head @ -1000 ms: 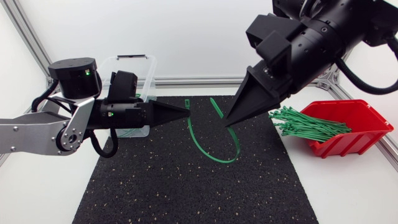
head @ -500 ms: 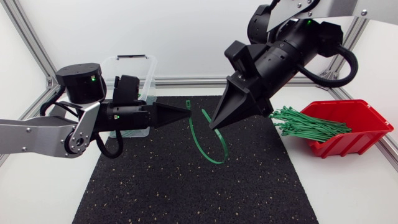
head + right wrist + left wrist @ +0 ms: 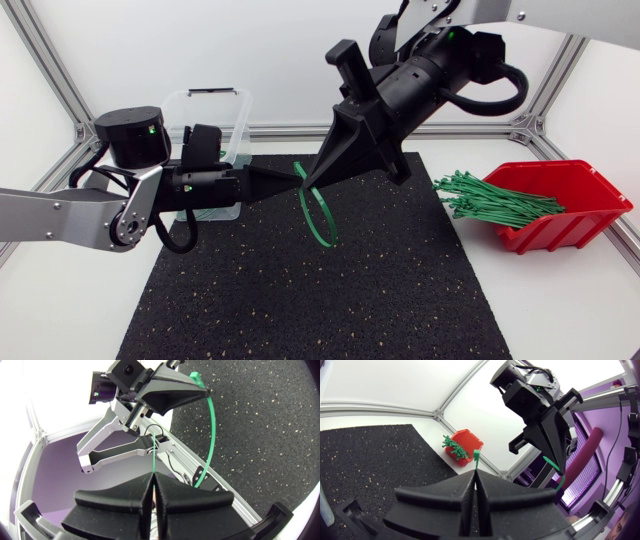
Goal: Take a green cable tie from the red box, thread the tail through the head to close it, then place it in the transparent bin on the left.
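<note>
now the left claw is clamped on the tie at its head end, and the right claw is clamped on its tail. the loop hangs above the mat, near its far edge. the box sits off the mat's right side.

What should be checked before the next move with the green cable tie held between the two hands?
1. Head end of the green plastic cable tie gripped by the left hand: ok.
2. Thin tail gripped by the right hand: ok.
3. Tail threaded through the head: not ok; the right wrist view shows them apart.
4. Loop free of twist: cannot tell.
5. Opening of the transparent plastic bin free for the drop: cannot tell; the left arm covers part of it.
</note>
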`<act>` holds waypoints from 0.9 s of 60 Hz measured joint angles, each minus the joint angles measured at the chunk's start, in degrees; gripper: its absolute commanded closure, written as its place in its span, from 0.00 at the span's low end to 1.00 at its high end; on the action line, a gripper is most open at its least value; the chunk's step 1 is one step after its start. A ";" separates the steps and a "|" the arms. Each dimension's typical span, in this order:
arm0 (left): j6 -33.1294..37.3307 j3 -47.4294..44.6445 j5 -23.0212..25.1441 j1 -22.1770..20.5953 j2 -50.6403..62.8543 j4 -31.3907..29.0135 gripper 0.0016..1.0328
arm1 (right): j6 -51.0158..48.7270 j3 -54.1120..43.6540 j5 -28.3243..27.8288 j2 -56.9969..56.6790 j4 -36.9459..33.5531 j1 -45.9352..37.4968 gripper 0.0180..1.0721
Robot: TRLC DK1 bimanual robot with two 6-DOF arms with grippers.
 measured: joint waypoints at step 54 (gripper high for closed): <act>-3.43 0.31 -0.02 0.15 1.64 4.72 0.97 | 15.61 0.13 -5.11 3.32 6.08 0.04 0.95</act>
